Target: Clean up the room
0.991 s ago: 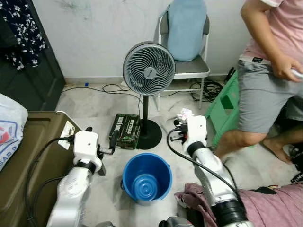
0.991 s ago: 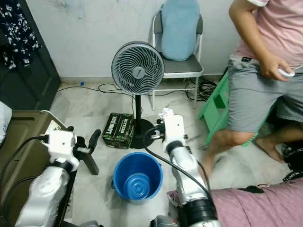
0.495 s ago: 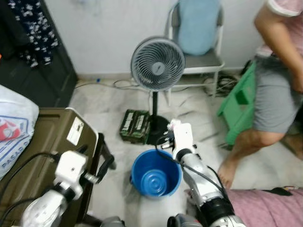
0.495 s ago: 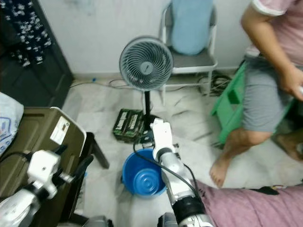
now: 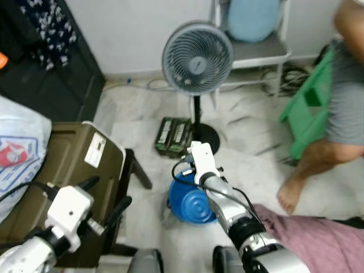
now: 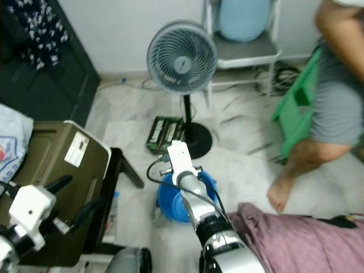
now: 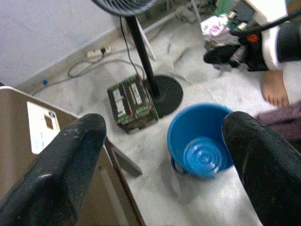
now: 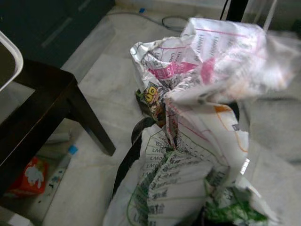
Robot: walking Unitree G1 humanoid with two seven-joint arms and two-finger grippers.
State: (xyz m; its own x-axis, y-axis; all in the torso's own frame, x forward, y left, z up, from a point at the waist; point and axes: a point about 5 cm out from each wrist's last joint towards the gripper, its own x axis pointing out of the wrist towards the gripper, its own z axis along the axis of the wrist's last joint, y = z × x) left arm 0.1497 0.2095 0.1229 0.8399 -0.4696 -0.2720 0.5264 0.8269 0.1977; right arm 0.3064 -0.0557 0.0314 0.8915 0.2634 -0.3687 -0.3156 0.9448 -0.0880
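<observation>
right gripper [image 7: 230, 52] clamped crumpled paper wrapper [image 8: 202, 117], blue bucket [image 7: 200, 141] below fingers | left gripper [image 7: 164, 155] spread wide, empty | drop pending, likely midway

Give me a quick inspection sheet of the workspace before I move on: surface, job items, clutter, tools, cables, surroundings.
Surface: pale marble floor, open patches between items.
Job's things: crumpled printed paper held in the right tool; blue bucket upright on the floor, below and in front of that tool.
Clutter: green box beside the fan base; small red packet and a bottle under the dark table; mauve cloth at lower right.
Tools: left tool open, holding nothing, raised over the olive case; right tool shut on the paper.
Cables: power strip and cord by the wall; tangle under the chair.
Surroundings: standing fan, folding chair, green stool, a person's legs at right.
</observation>
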